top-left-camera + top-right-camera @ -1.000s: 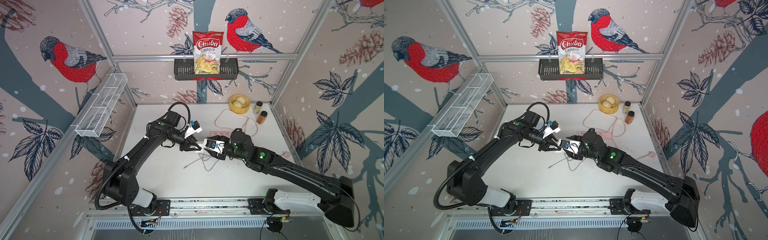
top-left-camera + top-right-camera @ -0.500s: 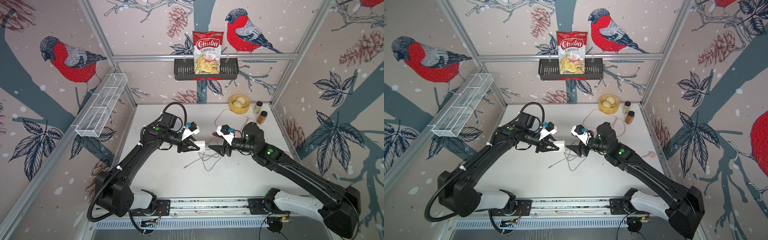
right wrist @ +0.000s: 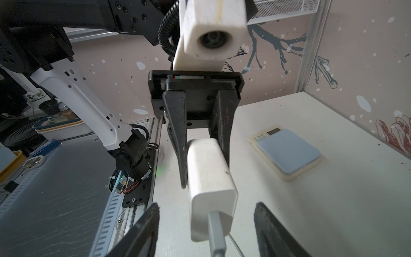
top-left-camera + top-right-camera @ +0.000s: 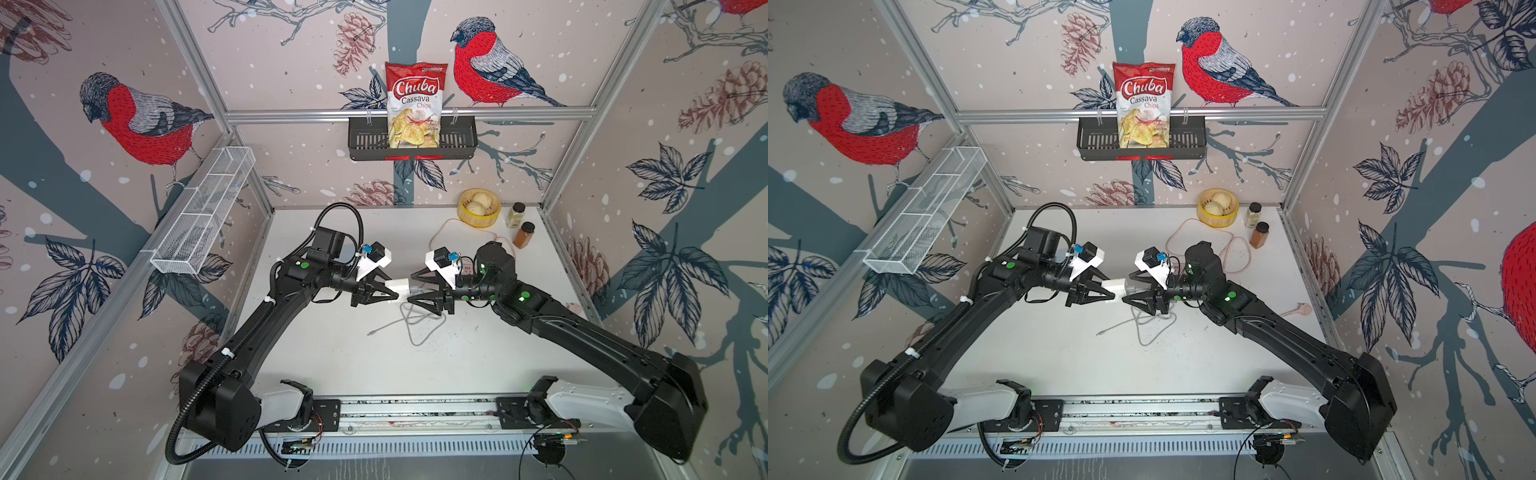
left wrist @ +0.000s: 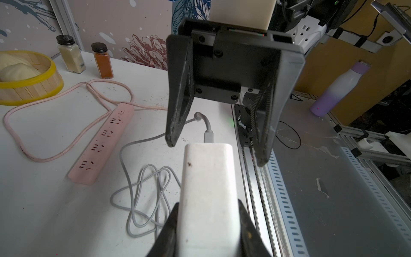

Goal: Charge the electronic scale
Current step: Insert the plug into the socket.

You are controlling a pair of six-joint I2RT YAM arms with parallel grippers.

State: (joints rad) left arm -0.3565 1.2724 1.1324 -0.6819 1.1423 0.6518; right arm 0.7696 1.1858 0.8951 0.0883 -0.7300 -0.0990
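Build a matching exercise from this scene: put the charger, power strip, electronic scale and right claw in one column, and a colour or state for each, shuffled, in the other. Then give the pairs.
Column one
1. charger
2. power strip
3. electronic scale
4. right claw

Column two
A. open, jaws apart
B. pink, lying flat on the table
C. gripped by the left claw
D. pale blue top, nothing touching it

Pairs: 1-C, 2-B, 3-D, 4-A
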